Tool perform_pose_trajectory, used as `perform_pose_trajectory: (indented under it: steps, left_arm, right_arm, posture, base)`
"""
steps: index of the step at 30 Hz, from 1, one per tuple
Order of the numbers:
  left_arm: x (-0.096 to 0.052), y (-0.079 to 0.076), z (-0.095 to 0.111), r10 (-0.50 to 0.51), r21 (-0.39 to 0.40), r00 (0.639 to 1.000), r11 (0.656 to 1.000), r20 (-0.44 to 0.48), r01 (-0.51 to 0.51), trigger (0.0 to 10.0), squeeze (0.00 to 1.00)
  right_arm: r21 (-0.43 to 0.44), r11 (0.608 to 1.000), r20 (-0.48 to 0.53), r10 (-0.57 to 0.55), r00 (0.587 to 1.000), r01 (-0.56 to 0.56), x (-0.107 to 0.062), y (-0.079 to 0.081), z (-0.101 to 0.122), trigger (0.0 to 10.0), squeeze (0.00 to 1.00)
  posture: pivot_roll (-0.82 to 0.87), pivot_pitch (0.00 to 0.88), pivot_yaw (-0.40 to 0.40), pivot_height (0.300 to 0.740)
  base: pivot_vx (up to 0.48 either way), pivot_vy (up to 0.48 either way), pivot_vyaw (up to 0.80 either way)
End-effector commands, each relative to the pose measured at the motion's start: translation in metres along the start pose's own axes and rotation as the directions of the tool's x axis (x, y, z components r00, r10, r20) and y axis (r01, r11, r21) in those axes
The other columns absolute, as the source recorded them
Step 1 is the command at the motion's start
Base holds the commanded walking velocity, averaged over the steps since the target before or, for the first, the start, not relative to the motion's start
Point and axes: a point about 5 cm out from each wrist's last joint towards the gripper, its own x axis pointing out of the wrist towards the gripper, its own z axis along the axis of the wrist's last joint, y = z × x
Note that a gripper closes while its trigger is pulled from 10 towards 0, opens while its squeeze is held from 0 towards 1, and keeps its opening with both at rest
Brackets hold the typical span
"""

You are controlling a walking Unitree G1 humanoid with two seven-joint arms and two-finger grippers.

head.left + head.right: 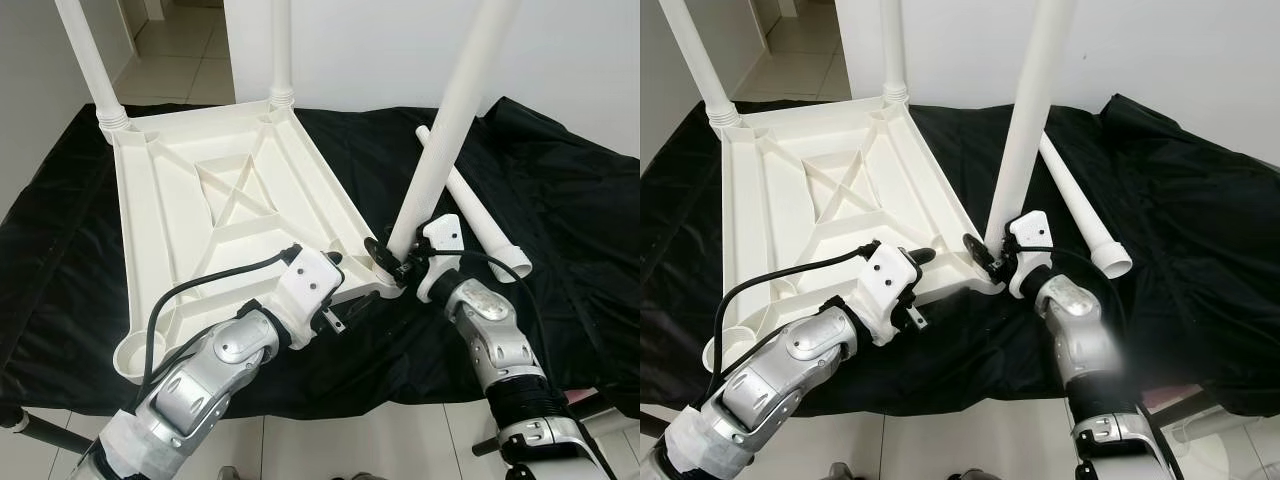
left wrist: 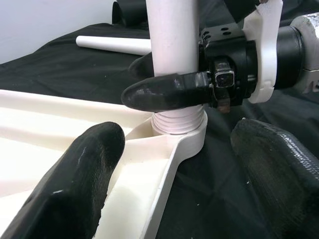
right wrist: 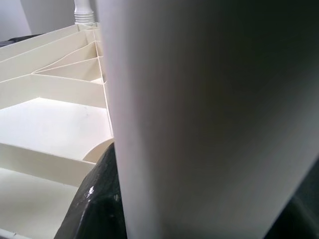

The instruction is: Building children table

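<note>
Leg in near-right socket
R hand grips leg; L hand released by upturned tabletop.

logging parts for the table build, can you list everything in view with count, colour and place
table top: 1, white, upside down on the black cloth, ribbed underside facing up
fitted legs: 2, white, upright in the two far corner sockets
leg being fitted: 1, white, tilted, threaded end in the near right corner socket
loose leg: 1, white, lying on the cloth to the right of the table top
empty socket: 1, white, near left corner
black cloth: 1, black, spread under all the parts
floor: light tiles, beyond the cloth at far left
right gripper: 1, black fingers closed around the base of the leg being fitted
left gripper: 1, black fingers open, at the near edge of the table top beside that socket
</note>
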Motion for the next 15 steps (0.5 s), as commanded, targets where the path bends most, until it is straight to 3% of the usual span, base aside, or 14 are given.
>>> perform_pose_trajectory:
  steps: [1,9,13,15]
  left_arm:
    - [0.000,-0.005,0.000,-0.130,0.016,0.991,0.991,-0.001,0.130,10.0,0.00]
    - [0.001,-0.003,0.000,-0.128,0.021,0.992,0.992,0.000,0.128,10.0,0.00]
    - [0.002,-0.004,0.000,-0.129,0.019,0.992,0.991,0.001,0.129,10.0,0.00]
    - [0.002,-0.004,0.000,-0.129,0.019,0.992,0.991,0.001,0.129,10.0,0.00]
  right_arm:
    - [0.004,1.000,-0.044,0.008,0.999,-0.008,-0.001,0.002,-0.008,10.0,0.00]
    - [0.053,0.991,-0.081,-0.116,0.990,0.120,-0.005,0.006,-0.014,10.0,0.00]
    - [0.111,0.958,-0.111,-0.253,0.961,0.265,-0.008,0.014,-0.019,10.0,0.00]
    - [0.111,0.958,-0.111,-0.253,0.961,0.265,-0.008,0.014,-0.019,10.0,0.00]
  posture:
    - [-0.02,0.065,-0.042,0.740]
    - [-0.02,0.059,-0.042,0.740]
    - [-0.02,0.052,-0.039,0.740]
    - [-0.02,0.052,-0.039,0.740]
  base:
    - [0.000,0.000,0.00]
    - [0.000,0.000,0.00]
    - [0.000,0.000,0.00]
    - [0.000,0.000,0.00]
